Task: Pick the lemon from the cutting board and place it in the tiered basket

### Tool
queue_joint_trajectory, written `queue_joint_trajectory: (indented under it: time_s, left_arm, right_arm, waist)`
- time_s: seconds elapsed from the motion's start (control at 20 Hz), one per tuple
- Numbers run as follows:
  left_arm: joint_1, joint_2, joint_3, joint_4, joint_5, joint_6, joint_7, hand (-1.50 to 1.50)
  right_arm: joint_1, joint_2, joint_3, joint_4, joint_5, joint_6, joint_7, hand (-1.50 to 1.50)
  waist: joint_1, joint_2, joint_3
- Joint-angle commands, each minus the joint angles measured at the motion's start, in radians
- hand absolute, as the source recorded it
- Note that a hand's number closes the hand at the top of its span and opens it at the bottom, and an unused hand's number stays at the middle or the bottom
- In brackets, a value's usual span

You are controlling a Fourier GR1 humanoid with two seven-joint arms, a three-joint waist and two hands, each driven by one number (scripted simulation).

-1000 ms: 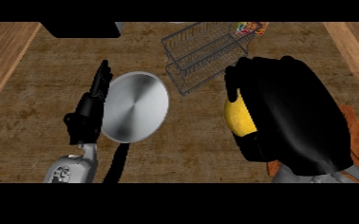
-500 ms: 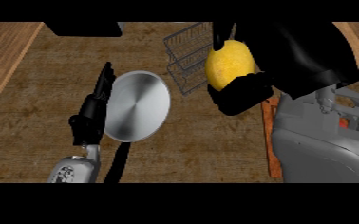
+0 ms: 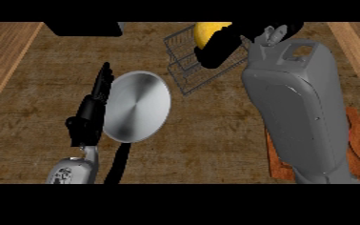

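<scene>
- Wire basket (image 3: 188, 72) near: centre lemon (image 3: 208, 31) over a tier, keeping right hand (image 3: 219, 48) curled round it.
- Lower before uncurling.
- Leave left hand (image 3: 91, 110) open by pan (image 3: 137, 106).

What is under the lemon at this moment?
The wire tiered basket shows beneath the lemon, which the right hand curls round. The hand and its forearm cover the basket's right part, so nothing can be seen there.

Right hand (image 3: 216, 52) curled in a grasp (forearm (image 3: 295, 109) stretched forward); left hand (image 3: 90, 112) open, upright.
</scene>
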Motion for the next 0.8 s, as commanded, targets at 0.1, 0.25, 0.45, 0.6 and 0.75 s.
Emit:
queue_joint_trajectory:
  time_s: [0.1,0.25,0.45,0.6,0.75]
  left_arm:
    - [-0.015,0.008,0.007,-0.037,-0.003,-0.005,0.044,0.0]
    - [0.018,0.004,0.011,0.019,0.006,-0.015,-0.047,0.0]
    - [-0.041,-0.026,-0.012,0.033,-0.024,0.01,0.017,0.0]
    - [-0.031,-0.015,0.004,0.008,-0.011,0.005,0.0,0.0]
    - [0.052,0.015,0.007,-0.049,0.016,-0.037,-0.005,0.0]
  right_arm:
    - [-0.081,-0.09,-0.023,0.258,0.068,-0.149,-0.15,1.5]
    - [-0.118,-0.117,-0.031,0.393,0.091,-0.2,-0.212,1.5]
    - [-0.055,-0.032,-0.113,0.429,0.04,-0.264,-0.136,1.5]
    - [-0.051,-0.034,-0.198,0.478,-0.035,-0.297,-0.174,-1.5]
    - [-0.067,0.006,-0.223,0.473,-0.075,-0.32,-0.157,-1.5]
  waist:
    - [0.007,0.002,0.0]
    - [0.009,0.004,0.0]
    - [0.002,0.003,0.001]
    - [0.004,0.003,0.001]
    - [0.007,-0.001,0.001]
